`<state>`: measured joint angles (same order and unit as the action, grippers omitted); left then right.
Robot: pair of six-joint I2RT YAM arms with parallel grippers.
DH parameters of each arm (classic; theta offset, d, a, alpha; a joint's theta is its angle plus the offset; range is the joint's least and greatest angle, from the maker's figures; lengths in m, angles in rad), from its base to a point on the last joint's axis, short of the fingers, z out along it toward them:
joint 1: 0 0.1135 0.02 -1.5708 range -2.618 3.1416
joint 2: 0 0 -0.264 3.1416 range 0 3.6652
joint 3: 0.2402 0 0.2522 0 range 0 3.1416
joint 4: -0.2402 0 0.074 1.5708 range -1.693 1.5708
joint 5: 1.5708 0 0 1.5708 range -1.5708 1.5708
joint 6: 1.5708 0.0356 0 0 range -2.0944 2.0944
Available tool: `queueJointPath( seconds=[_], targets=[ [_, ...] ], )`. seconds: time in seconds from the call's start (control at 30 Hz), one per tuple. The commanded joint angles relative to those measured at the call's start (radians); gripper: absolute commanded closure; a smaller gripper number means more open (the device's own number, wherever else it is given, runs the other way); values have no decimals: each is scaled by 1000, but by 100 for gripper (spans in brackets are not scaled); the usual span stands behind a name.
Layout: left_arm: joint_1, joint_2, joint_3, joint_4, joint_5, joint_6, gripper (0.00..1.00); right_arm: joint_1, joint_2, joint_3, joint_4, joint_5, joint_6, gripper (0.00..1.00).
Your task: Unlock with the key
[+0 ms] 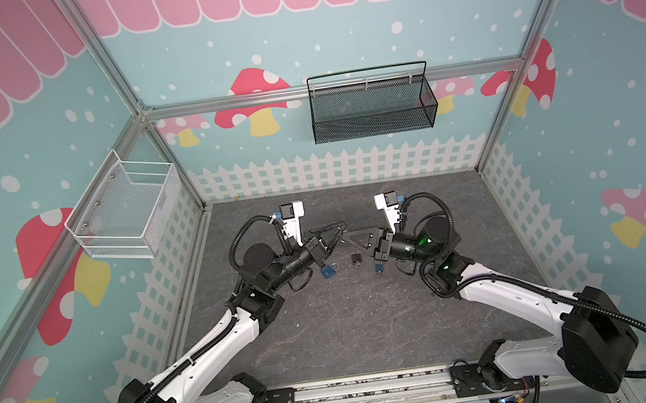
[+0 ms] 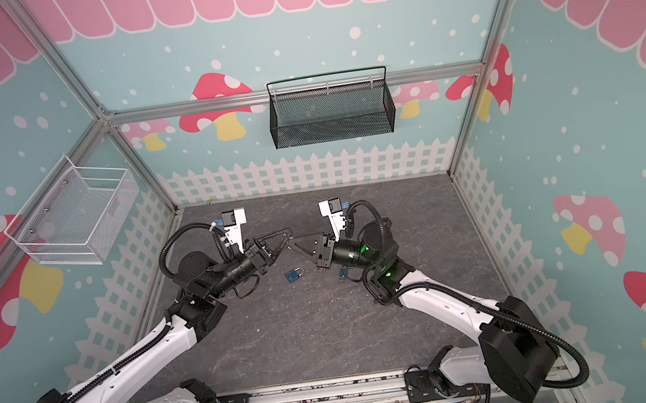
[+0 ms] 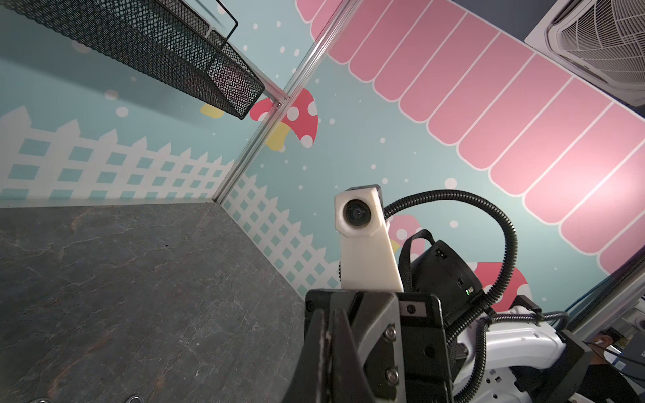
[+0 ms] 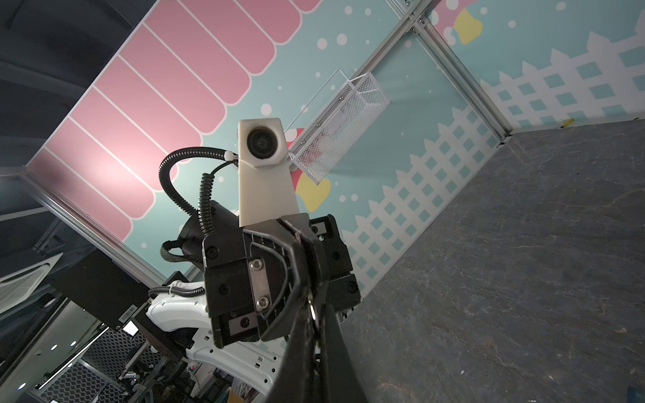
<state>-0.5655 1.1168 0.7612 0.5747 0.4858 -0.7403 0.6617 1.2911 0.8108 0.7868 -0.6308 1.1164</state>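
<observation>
Above the middle of the grey table (image 1: 349, 325), my left gripper (image 1: 342, 225) and right gripper (image 1: 343, 237) meet tip to tip. Both are shut. In the right wrist view a small silver piece, the key (image 4: 313, 310), shows pinched between the right gripper (image 4: 313, 314) fingers, where the left fingertips also end. In the left wrist view the left gripper (image 3: 330, 321) has its fingers pressed together. On the table below lie a blue padlock (image 1: 328, 271), a dark padlock (image 1: 357, 259) and another blue padlock (image 1: 380, 269), which is partly under the right wrist.
A black mesh basket (image 1: 370, 104) hangs on the back wall. A white wire basket (image 1: 125, 210) hangs on the left wall. Aluminium frame posts and printed walls close in the table on three sides.
</observation>
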Motion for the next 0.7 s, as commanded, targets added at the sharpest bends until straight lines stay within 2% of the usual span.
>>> queueJointPath(
  seconds=[0.0, 0.03, 0.17, 0.27, 0.33, 0.5, 0.67],
  targets=[
    [-8, 3, -13, 14, -14, 7, 100, -7, 5, 4, 29, -20, 27, 100],
    [-7, 0, -12, 5, -20, 7, 95, -10, 4, 3, 24, -19, 25, 100],
    [-7, -24, -7, -78, -69, 23, 65, -29, -2, -14, -14, -23, 23, 100],
    [7, -54, -3, -172, -102, 58, 57, -45, -14, -38, -84, -13, 18, 100],
    [24, -67, 2, -256, -139, 74, 47, -56, -25, -59, -140, -2, -8, 100],
    [129, -17, 79, -563, -168, 84, 42, -65, -40, -103, -319, 26, -89, 100],
    [209, 147, 207, -838, -175, 136, 37, -64, -31, -138, -471, 57, -161, 100]
  ],
)
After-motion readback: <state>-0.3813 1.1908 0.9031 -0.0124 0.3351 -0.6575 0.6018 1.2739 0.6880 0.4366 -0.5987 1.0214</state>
